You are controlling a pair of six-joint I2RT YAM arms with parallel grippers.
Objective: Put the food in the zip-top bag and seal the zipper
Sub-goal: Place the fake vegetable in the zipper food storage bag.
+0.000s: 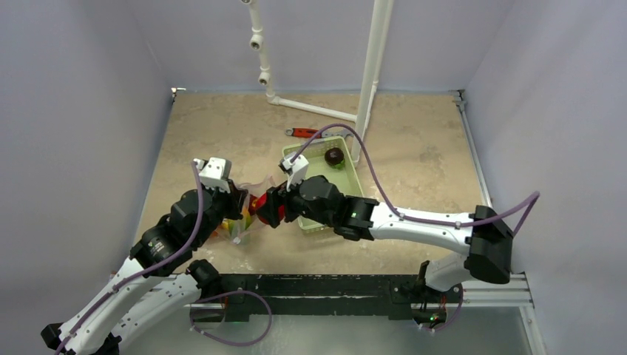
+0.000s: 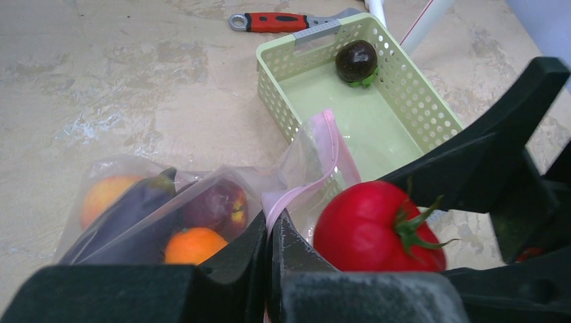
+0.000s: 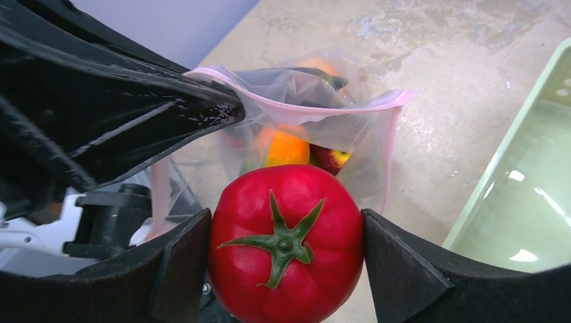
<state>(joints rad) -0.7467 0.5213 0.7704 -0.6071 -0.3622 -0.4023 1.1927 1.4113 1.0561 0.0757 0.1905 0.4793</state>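
- Two end effectors meet just left of the light green basket. The left end effector is pinched closed on the zipper, lifting the mouth of the zip-top bag open.
- We see the right end effector clamped on both sides of a glossy red tomato with a green stem cap, held at the bag's mouth beside the basket's left wall.
- Clear and crinkly, the bag lies on the bench left of the basket. It holds an orange, a dark purple eggplant, a reddish apple and a peach-coloured piece.
- We find one dark round piece with a green base at the basket's far end.
- A red-handled wrench lies just beyond the basket.
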